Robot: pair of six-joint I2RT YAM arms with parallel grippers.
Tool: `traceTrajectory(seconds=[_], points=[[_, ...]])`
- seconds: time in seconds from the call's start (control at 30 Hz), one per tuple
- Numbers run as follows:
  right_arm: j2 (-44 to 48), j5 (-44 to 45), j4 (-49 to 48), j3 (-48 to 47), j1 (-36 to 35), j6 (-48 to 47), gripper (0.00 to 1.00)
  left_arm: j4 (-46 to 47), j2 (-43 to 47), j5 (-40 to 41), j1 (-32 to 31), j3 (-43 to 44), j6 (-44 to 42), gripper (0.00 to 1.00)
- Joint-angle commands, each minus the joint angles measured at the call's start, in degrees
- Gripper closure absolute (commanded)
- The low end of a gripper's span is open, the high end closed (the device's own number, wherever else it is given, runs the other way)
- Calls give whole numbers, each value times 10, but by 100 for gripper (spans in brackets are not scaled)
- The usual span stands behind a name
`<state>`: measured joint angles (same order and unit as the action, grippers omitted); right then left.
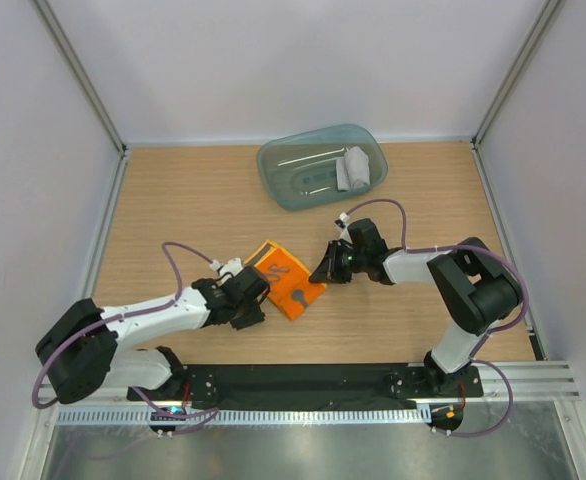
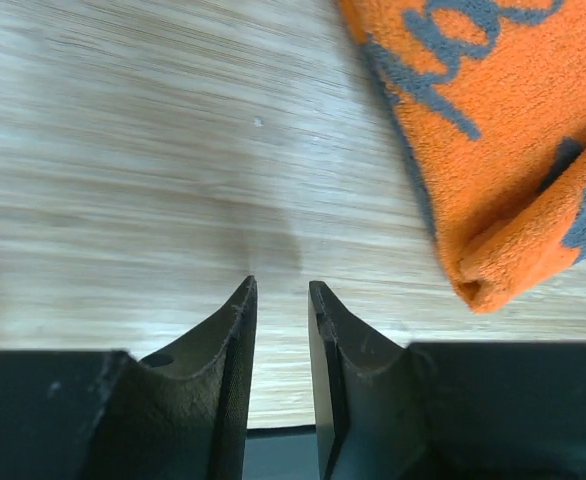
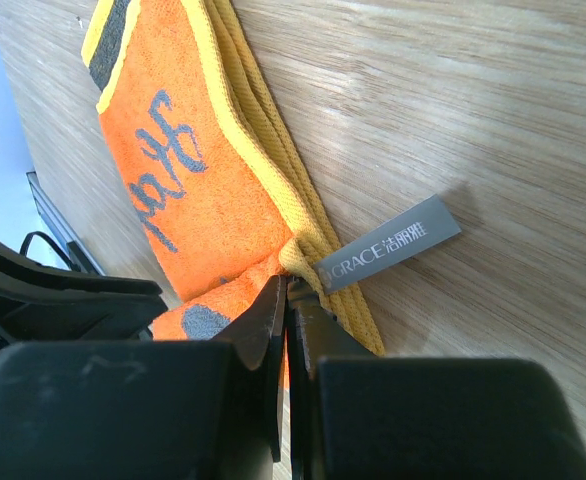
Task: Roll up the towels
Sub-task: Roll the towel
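Observation:
The yellow-orange towel (image 1: pixel 289 283) lies folded on the wooden table between the two arms. Its grey print shows in the left wrist view (image 2: pixel 513 130) and the right wrist view (image 3: pixel 203 190). My right gripper (image 3: pixel 288 285) is shut on the towel's yellow edge, right beside its grey label (image 3: pixel 388 245); in the top view this gripper (image 1: pixel 323 268) is at the towel's right corner. My left gripper (image 2: pixel 281 285) stands slightly open over bare wood just left of the towel, with nothing between its fingers (image 1: pixel 256 300). The grey towel (image 1: pixel 354 168) sits rolled in the tray.
A translucent teal tray (image 1: pixel 303 180) stands at the back of the table, towards the right. White walls with metal posts enclose the table on three sides. The left arm's black body (image 3: pixel 53 290) shows close beside the towel in the right wrist view.

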<state>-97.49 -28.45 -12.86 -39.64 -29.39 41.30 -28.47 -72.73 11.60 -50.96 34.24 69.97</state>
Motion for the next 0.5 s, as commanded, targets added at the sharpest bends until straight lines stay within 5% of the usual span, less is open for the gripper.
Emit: traceTrajectory(seconds=[0.0,0.23,0.47], points=[[5,37,8,1,4,-12,99,-57,35,54,1,16,-14,72],[20,40,28,-9,-4,-16,99,-81,74,133,-43,93,-127,73],[30,46,44,-20,-8,-17,99,-46,-5,164,-135,185,-259,73]])
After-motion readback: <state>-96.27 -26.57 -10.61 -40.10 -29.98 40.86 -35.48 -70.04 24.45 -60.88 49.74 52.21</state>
